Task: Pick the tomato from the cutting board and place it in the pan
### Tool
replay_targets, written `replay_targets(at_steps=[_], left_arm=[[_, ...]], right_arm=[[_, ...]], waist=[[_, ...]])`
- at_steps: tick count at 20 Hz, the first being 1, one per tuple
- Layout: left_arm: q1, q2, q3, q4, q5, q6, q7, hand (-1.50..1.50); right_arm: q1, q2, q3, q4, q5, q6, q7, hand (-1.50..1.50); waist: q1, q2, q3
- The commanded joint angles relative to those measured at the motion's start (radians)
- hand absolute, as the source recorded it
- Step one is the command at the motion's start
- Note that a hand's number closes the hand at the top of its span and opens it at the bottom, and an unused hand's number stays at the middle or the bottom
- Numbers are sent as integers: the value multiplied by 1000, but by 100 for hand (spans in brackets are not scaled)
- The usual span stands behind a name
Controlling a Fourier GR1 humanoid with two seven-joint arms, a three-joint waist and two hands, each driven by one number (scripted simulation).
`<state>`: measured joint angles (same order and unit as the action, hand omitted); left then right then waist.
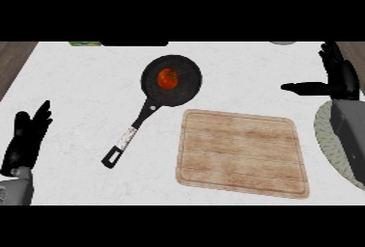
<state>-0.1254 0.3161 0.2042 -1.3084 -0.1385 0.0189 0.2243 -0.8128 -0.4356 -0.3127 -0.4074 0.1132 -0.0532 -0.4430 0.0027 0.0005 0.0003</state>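
A red tomato (167,78) lies inside the black pan (187,89), a little left of its middle. The pan's handle (130,136) runs down to the lower left. Right of the handle sits the wooden cutting board (242,153), with nothing on it. My right hand (340,79) is open at the far right, above and to the right of the board, thumb pointing left toward the pan, well apart from it. At the left edge my left hand (27,137) rests open, fingers up.
A green object (85,44) and a dark object (134,44) lie at the counter's far edge. A pale round thing (283,43) shows at the top right. Wooden floor borders the counter at both upper corners.
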Motion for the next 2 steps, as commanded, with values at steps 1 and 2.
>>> replay_targets(at_steps=[1,2], left_arm=[[6,-20,-7,9,-18,13,-7,0],[11,-2,5,-31,2,-14,30,0]], right_arm=[[79,-34,16,-85,-14,71,14,-150],[109,-22,26,-187,-29,64,73,-150]], waist=[[-2,-1,0],[-8,-4,-1]])
